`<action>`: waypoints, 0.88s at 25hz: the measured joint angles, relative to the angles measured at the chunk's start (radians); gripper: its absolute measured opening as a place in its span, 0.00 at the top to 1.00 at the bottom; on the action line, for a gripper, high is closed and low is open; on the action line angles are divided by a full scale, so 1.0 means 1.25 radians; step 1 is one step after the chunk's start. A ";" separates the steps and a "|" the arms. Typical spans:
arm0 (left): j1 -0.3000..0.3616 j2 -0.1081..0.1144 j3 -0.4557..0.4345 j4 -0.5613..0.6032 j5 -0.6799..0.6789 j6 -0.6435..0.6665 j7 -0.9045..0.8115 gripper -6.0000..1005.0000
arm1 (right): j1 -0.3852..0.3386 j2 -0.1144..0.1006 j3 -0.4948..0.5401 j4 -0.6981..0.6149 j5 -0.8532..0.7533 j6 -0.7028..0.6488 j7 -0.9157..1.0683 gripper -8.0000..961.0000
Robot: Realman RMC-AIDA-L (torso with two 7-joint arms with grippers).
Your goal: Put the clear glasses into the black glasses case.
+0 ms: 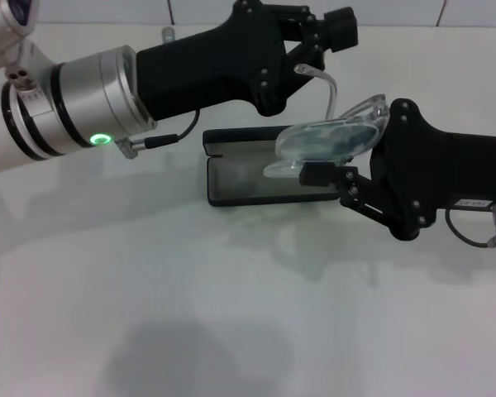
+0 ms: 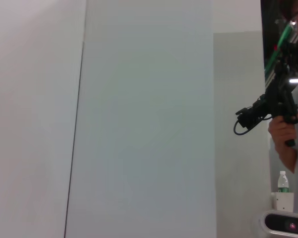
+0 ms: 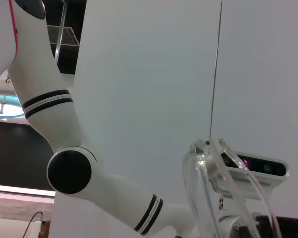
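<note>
Head view: my right gripper (image 1: 318,174) is closed on the glasses (image 1: 331,136), high above the open case (image 1: 231,178). They seem light, slippery, fragile; I grip the lens edge. Left gripper (image 1: 314,37) sits behind the case, fingers unclear.

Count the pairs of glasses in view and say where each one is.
1. The clear glasses are held in the right gripper above the open black glasses case. No others show.
</note>
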 joint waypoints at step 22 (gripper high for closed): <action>0.002 0.001 0.025 0.013 0.016 0.005 0.007 0.95 | 0.003 0.000 0.003 0.004 -0.001 0.031 0.001 0.83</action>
